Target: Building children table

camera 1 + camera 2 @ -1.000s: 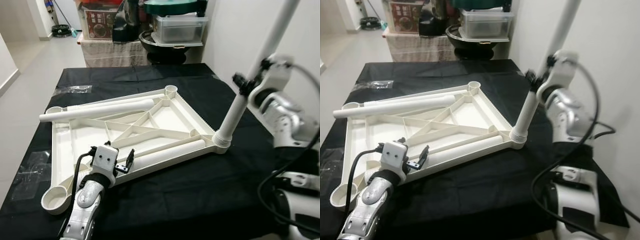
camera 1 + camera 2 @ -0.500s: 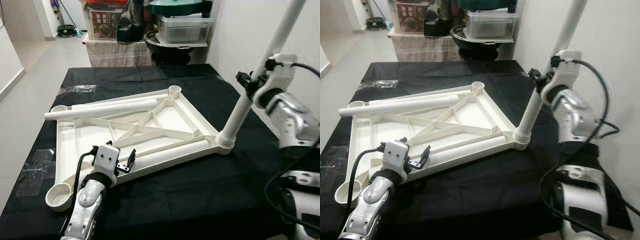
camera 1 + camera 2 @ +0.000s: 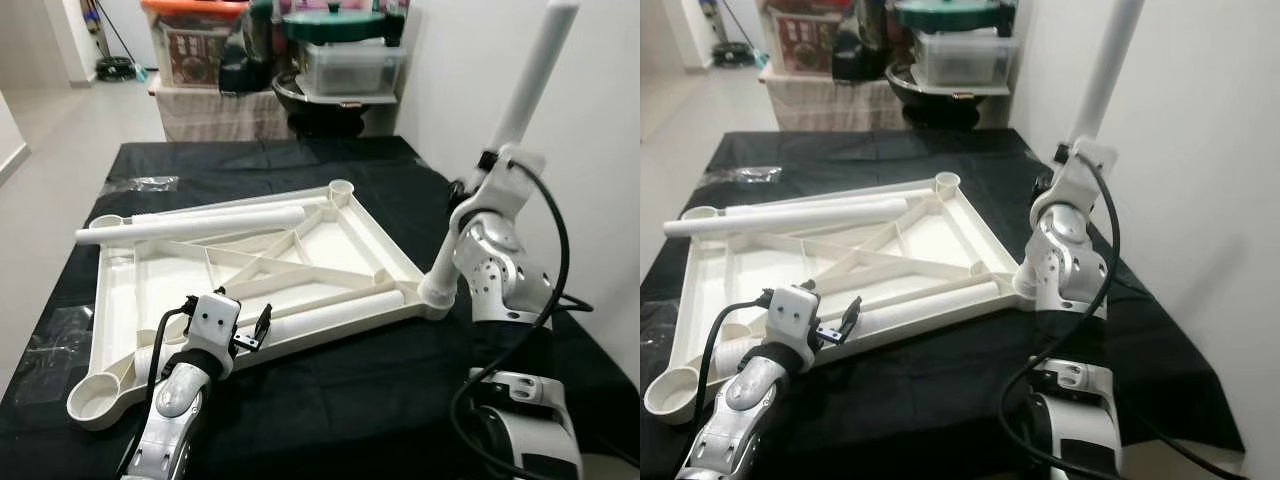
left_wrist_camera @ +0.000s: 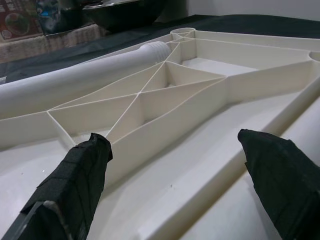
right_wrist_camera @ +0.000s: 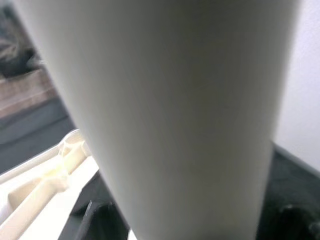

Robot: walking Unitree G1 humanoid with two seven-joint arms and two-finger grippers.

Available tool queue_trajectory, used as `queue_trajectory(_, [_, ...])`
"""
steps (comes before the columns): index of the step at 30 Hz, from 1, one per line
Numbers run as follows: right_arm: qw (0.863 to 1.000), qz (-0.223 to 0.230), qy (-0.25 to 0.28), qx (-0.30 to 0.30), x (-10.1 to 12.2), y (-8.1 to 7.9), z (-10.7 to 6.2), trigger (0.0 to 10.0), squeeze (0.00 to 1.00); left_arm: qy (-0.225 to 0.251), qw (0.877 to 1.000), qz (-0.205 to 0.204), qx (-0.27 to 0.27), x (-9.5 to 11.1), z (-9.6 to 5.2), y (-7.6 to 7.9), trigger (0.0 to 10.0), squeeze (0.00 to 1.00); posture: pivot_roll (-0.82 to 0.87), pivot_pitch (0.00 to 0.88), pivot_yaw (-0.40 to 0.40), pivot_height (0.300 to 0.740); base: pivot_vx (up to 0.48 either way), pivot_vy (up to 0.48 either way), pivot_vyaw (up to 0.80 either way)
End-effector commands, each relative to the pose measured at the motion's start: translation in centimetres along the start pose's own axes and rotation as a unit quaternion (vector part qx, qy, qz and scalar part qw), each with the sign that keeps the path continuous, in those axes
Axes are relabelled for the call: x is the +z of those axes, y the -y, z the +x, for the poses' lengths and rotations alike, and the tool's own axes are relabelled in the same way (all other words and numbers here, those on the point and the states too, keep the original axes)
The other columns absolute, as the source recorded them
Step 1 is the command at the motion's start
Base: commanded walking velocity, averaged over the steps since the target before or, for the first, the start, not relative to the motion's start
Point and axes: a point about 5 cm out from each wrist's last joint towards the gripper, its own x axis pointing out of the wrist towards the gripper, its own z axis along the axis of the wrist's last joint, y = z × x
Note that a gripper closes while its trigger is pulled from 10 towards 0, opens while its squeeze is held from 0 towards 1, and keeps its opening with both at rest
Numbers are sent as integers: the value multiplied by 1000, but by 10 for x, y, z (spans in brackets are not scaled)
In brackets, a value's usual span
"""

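tabletop: the upside-down children's tabletop (image 3: 250, 270) lies ribs-up on the black table (image 3: 330, 390), its near edge just ahead of the left end effector (image 3: 250, 330).
standing leg: one white leg (image 3: 500, 140) rises tilted from the corner socket (image 3: 437, 290) directly below the right end effector (image 3: 485, 165) — how deep it sits cannot be told.
right end effector: closed around the standing leg partway up; its wrist view has the pale tube pressed right against the lens.
left end effector: fingers (image 4: 82, 170) spread open and holding nothing, hovering low over the tabletop's near rim, with the cross ribs beyond the tips.
loose legs: one loose leg (image 3: 190, 222) rests across the far side of the tabletop, well away from both end effectors; another (image 3: 335, 312) lies along the near rail, between the left end effector and the socket.
risk - leg: if the right end effector pushes or twists while the leg leans, i judge it may jam crooked or pop out.
risk - tabletop: nothing pins the tabletop — a side load at the socket could slide or pivot it and roll the loose legs.
risk - cable: the right arm's black cable (image 3: 555, 250) hangs close to the leg and could snag.
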Motion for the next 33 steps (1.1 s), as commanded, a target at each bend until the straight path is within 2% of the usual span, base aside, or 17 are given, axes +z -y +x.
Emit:
queue_trajectory(1, [1000,-16,7,11,10,1,4,10000,0,-42,999,-2,2,-17,-7,0,10000,0,-12,0,-67,740,0,0,0])
queue_trajectory(4, [999,-36,29,15,23,10,7,10000,0,-42,999,-3,2,-17,-7,2,10000,0,-14,0,-69,740,0,0,0])
queue_trajectory(6, [997,-43,40,49,31,19,10,10000,0,-42,999,-4,1,-17,-8,3,10000,0,-12,0,-72,740,0,0,0])
queue_trajectory(9, [984,-54,51,163,43,36,9,10000,0,-41,999,-5,4,-17,-8,2,10000,0,-5,0,-73,740,0,0,0])
queue_trajectory(13, [971,-75,34,226,38,42,5,10000,0,-42,999,-4,5,-17,-9,1,10000,0,-8,0,-71,740,0,0,0])
queue_trajectory(14, [965,-89,21,247,33,47,4,8431,0,-43,999,-3,4,-17,-9,0,10000,0,-8,0,-67,740,0,0,0])
queue_trajectory(15, [965,-89,21,247,33,47,4,8431,0,-43,999,-3,4,-17,-9,0,10000,0,-8,0,-67,740,0,0,0])
queue_trajectory(16, [960,-105,12,258,27,51,5,0,0,-44,999,-3,3,-18,-9,1,10000,0,-8,0,-66,740,0,0,0])
queue_trajectory(17, [961,-137,0,240,19,58,9,0,0,-44,999,-2,2,-17,-8,0,10000,0,-4,0,-69,740,0,0,0])
queue_trajectory(19, [965,-155,-9,210,14,61,13,0,0,-42,999,0,2,-16,-7,0,10000,0,-4,0,-69,740,0,0,0])
queue_trajectory(21, [985,-137,-23,105,7,68,22,0,0,-40,999,5,2,-15,-7,-1,10000,0,-1,0,-69,740,0,0,0])
queue_trajectory(23, [994,-105,-25,15,0,70,25,0,0,-41,999,6,2,-15,-7,-2,10000,0,-1,0,-68,740,0,0,0])
queue_trajectory(24, [996,-78,-24,-24,-6,64,21,0,0,-41,999,6,2,-15,-8,-2,10000,0,4,0,-63,740,0,0,0])
queue_trajectory(27, [997,-61,-27,-47,-12,56,16,0,0,-41,999,6,1,-15,-8,-1,10000,0,4,0,-63,740,0,0,0])
queue_trajectory(30, [996,-14,-58,-62,-36,19,-7,0,0,-42,999,7,-1,-15,-9,-1,10000,0,13,0,-65,740,0,0,0])
queue_trajectory(31, [997,-10,-65,-42,-40,4,-15,10000,0,-42,999,8,0,-15,-9,-2,10000,0,15,0,-66,740,0,0,0])
queue_trajectory(33, [997,-9,-66,-27,-42,-5,-20,10000,0,-42,999,8,0,-15,-9,-3,10000,0,15,0,-66,740,0,0,0])
